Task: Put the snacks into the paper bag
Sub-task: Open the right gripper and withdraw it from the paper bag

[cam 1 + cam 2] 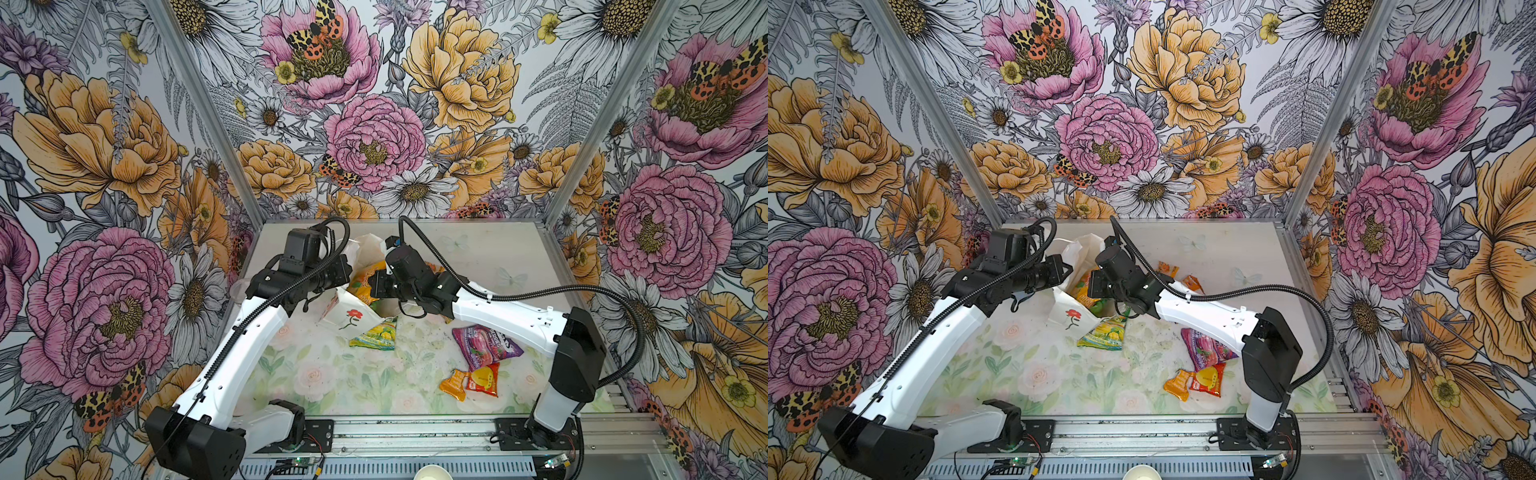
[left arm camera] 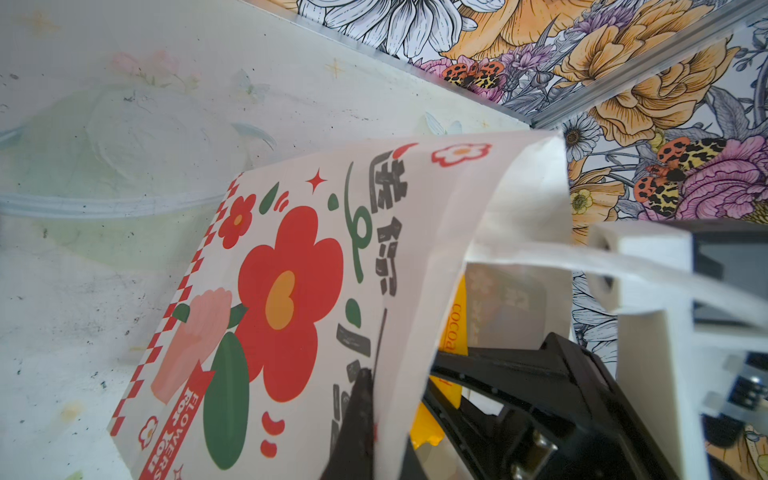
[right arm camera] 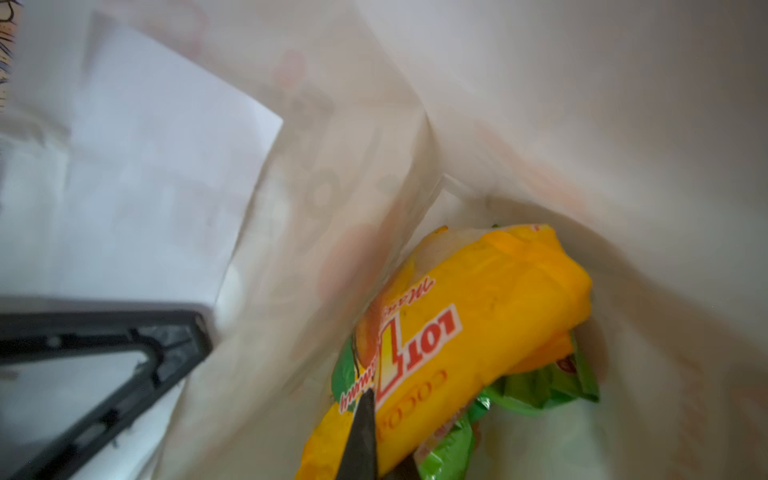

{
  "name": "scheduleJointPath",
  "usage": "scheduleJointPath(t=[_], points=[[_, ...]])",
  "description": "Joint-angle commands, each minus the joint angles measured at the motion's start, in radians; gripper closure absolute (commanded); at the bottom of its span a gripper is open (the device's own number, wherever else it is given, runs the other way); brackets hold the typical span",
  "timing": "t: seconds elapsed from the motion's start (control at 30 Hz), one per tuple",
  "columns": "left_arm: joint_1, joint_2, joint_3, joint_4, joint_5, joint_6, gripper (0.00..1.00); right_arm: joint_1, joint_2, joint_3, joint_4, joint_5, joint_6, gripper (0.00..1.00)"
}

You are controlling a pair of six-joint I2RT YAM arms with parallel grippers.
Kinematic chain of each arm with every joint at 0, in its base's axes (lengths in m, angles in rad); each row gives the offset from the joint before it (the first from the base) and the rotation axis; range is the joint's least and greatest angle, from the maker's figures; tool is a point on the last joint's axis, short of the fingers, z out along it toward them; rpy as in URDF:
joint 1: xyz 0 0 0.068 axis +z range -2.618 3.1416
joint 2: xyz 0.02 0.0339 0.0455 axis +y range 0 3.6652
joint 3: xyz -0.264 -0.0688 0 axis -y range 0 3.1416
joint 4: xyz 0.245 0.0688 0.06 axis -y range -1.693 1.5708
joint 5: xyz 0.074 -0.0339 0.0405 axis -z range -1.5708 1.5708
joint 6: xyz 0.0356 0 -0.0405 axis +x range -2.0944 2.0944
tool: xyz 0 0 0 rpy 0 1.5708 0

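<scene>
Vessel rim (image 1: 430,473), pale and round, cut off by the near edge in both top views; nothing more of it readable. Behind it, aluminium rail (image 1: 415,434) carrying both arm bases.

Further in, small orange packet (image 1: 454,384) and small red packet (image 1: 482,380), touching. Just beyond, purple packet (image 1: 484,345), partly overlapped by the right forearm in both top views. Green-yellow packet (image 1: 376,334) touching the foot of the paper bag (image 1: 345,320).

Bag left of centre, tilted, mouth open, flower-printed front toward the near side. Left gripper (image 2: 362,399) clamped on the bag's wall near the rim, inner finger hidden behind the paper. Right gripper (image 3: 362,415) down inside the mouth, out of sight from above; seen from its wrist, pressed together edge-on over the yellow packet (image 3: 478,324). Pinching it or only touching: impossible to tell. Green packet (image 3: 536,386) mostly buried under the yellow one.

Past the right arm, orange wrapper (image 1: 1168,268) and second orange wrapper (image 1: 1194,284), half hidden.

Table (image 1: 353,382) printed with pale roses and leaves, speckled with dark scuffs, fading almost white toward the far end. Walls (image 1: 374,124) papered with large pink and orange blooms, daisies, spotted moths. Aluminium post (image 1: 203,104) in the far left corner, its twin opposite.
</scene>
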Motion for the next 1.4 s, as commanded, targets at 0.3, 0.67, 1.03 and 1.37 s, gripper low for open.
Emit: scheduleJointPath(t=[0.3, 0.67, 1.03, 1.37], points=[[-0.011, 0.013, 0.048, 0.032, -0.04, 0.009, 1.0, 0.013, 0.209, 0.231, -0.037, 0.061, 0.022, 1.0], [0.012, 0.028, 0.05, 0.003, -0.067, 0.015, 1.0, 0.015, 0.151, 0.248, -0.06, 0.064, -0.023, 0.74], [0.085, 0.07, 0.102, -0.077, -0.14, 0.059, 1.0, 0.007, -0.068, 0.225, -0.109, 0.061, -0.171, 0.29], [0.161, 0.038, 0.063, -0.073, -0.173, 0.064, 1.0, -0.202, -0.472, -0.154, -0.134, 0.182, -0.197, 0.27]])
